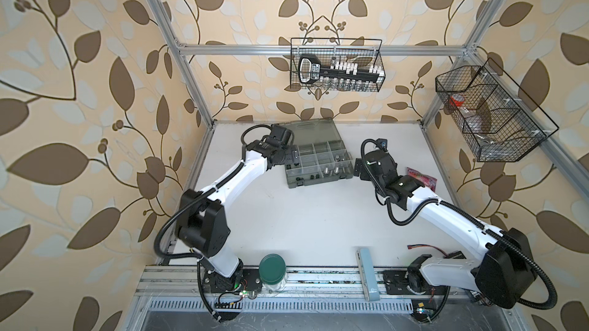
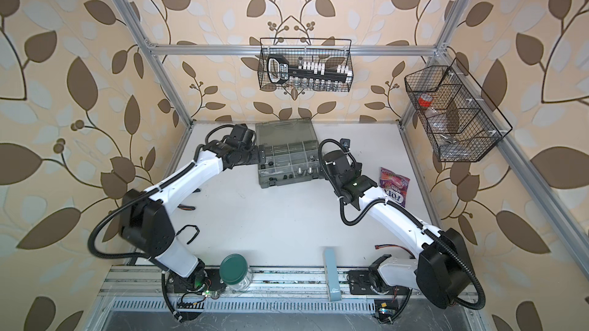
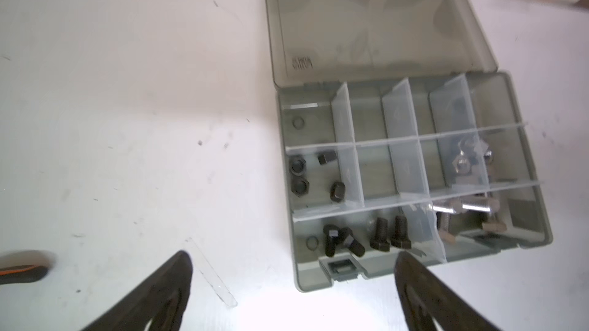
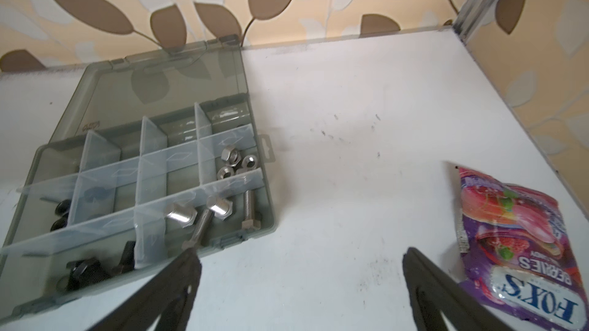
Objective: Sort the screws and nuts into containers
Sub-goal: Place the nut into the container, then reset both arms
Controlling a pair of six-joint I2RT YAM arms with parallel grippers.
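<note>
Organizer case [image 3: 309, 276]: translucent smoky-grey plastic, smooth. Silver screws [image 4: 180, 216] shiny threaded metal; black screws [image 3: 379, 233] matt dark metal. Candy bag [image 4: 516, 240] at case's 3 o'clock: glossy crinkled plastic.

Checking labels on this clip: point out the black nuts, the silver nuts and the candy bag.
black nuts [image 3: 298, 167]: left wrist view, on one nut's face.
silver nuts [image 4: 227, 158]: right wrist view, on one nut's face.
candy bag [image 4: 516, 243]: right wrist view, middle of its printed front.

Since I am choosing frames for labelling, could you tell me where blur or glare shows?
Left wrist view: soft all over, with the table washed out by bright light. Right wrist view: sharper, and the candy bag lettering is legible. Both top views: evenly lit and sharp.
</note>
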